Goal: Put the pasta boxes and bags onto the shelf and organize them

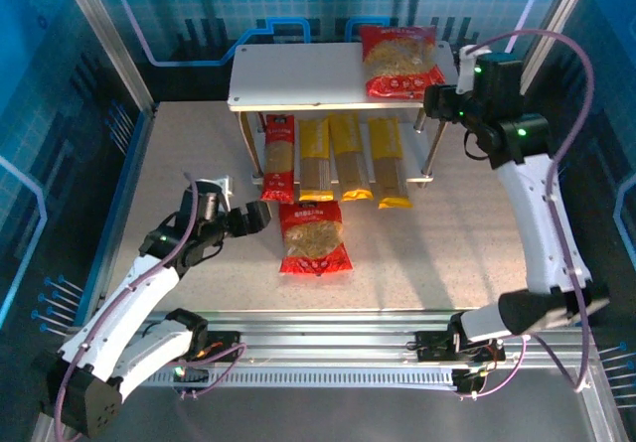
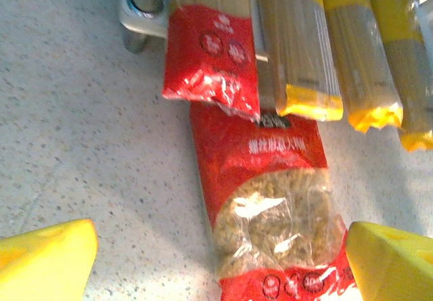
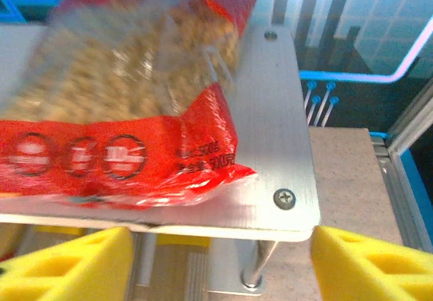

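Right jaws wide and empty, just off the front right corner of the shelf [image 1: 298,74], where one red bag [image 1: 400,60] lies on top. Left jaws wide too, over the other bag [image 1: 313,235] on the worktop [image 1: 447,243]. Spaghetti packs [image 1: 338,154] sit underneath, so probably just that bag left.

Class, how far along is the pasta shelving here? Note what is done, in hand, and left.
Done: one red bag lies on the shelf's top board, and four spaghetti packs lie side by side beneath it. In hand: nothing. The right gripper stands open before that bag, and the left gripper is open near the second bag. Left: shelving that second bag, lying on the table.
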You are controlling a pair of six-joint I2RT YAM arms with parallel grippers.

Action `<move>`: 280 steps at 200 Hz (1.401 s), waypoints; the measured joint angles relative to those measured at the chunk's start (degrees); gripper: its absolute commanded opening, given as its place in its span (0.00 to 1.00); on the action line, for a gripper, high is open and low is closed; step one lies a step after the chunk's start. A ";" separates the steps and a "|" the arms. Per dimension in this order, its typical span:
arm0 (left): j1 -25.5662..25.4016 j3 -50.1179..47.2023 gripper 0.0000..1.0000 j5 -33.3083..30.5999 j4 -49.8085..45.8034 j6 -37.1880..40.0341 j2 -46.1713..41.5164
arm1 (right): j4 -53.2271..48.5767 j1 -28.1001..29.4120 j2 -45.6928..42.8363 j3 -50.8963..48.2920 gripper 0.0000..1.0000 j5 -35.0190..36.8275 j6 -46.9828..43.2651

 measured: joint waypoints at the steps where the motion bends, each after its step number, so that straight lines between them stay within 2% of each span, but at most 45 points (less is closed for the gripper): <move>1: -0.15 -0.04 0.98 -0.02 0.00 -0.02 0.02 | 0.07 0.00 -0.44 -0.02 0.75 -0.24 0.35; 38: -7.17 -1.73 0.98 -2.54 0.26 -3.61 2.45 | 3.72 0.98 -9.55 -1.07 0.86 -6.19 4.02; 77: -14.03 -1.88 0.99 -5.70 0.94 -7.63 9.14 | 8.46 5.81 -19.08 -16.13 0.90 -10.62 8.72; 108: -18.18 -0.39 0.99 -7.72 1.31 -10.03 17.07 | 9.46 8.50 -20.61 -25.57 0.90 -12.39 11.47; 143: -22.05 5.18 0.99 -11.69 1.29 -12.90 25.11 | 9.73 10.27 -22.01 -29.66 0.91 -13.22 12.44; 221: -26.84 15.43 0.99 -20.04 -1.31 -19.45 38.77 | 11.02 10.29 -27.43 -31.95 0.93 -13.16 11.69; 280: -27.50 18.91 0.99 -21.53 -2.78 -22.51 45.57 | 11.21 10.23 -27.54 -32.00 0.94 -13.25 10.12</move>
